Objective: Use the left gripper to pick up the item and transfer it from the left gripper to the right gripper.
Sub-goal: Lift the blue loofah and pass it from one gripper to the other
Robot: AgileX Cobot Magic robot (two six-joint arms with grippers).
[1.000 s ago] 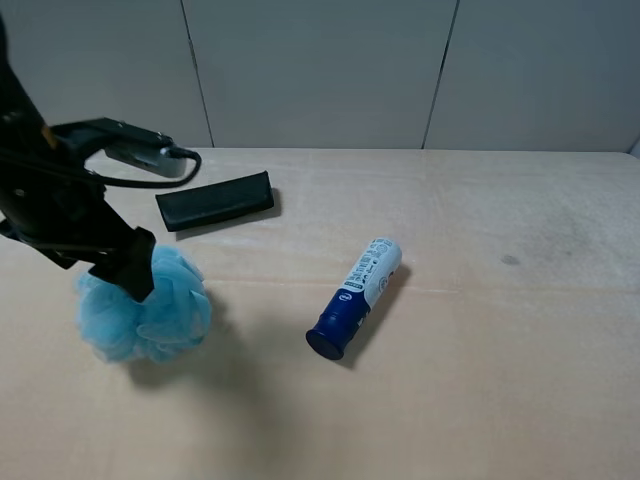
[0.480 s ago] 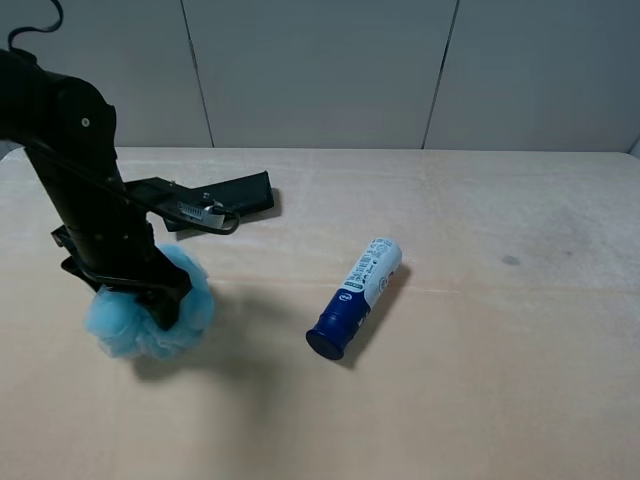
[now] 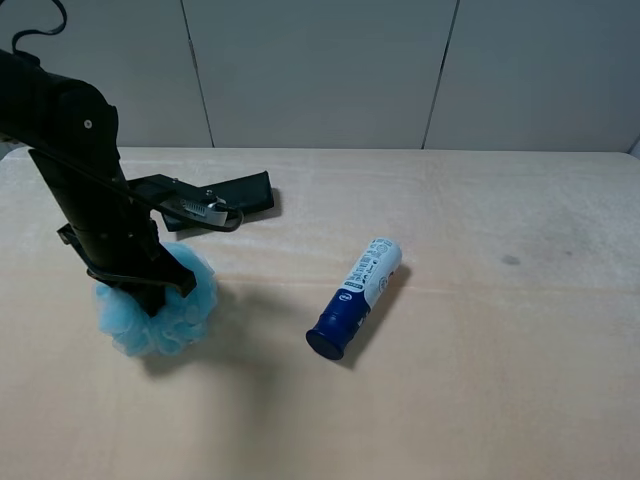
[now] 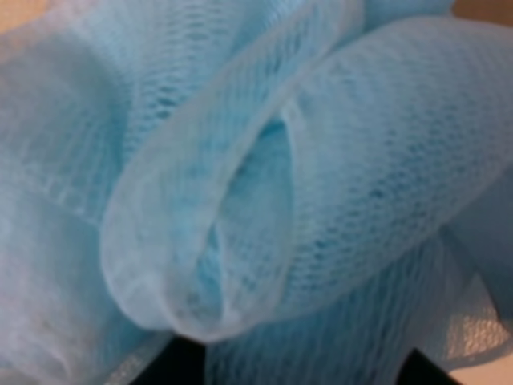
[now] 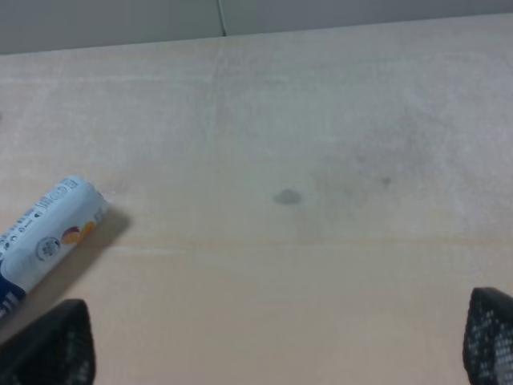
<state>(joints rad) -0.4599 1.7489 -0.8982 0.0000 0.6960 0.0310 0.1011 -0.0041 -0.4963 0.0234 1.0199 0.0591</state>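
Note:
The light blue mesh pouf (image 3: 165, 312) rests on the left of the table. My left gripper (image 3: 150, 293) comes down from above and is buried in its top, its jaws pressed into the mesh. In the left wrist view the pouf (image 4: 264, 184) fills the frame, with only dark bits of the fingers (image 4: 183, 365) showing well apart at the edge. My right gripper (image 5: 264, 353) is out of the exterior view. In its wrist view its two fingertips (image 5: 48, 345) stand wide apart and hold nothing above the bare table.
A blue-and-white tube (image 3: 356, 296) lies in the middle of the table and also shows in the right wrist view (image 5: 44, 233). A black flat case (image 3: 225, 198) lies behind the left arm. A small dark spot (image 3: 510, 261) marks the table on the right.
The left arm swung upright and pushed down into the pouf. The pouf now looks squeezed and has shifted slightly right. The tube and the case have not moved.

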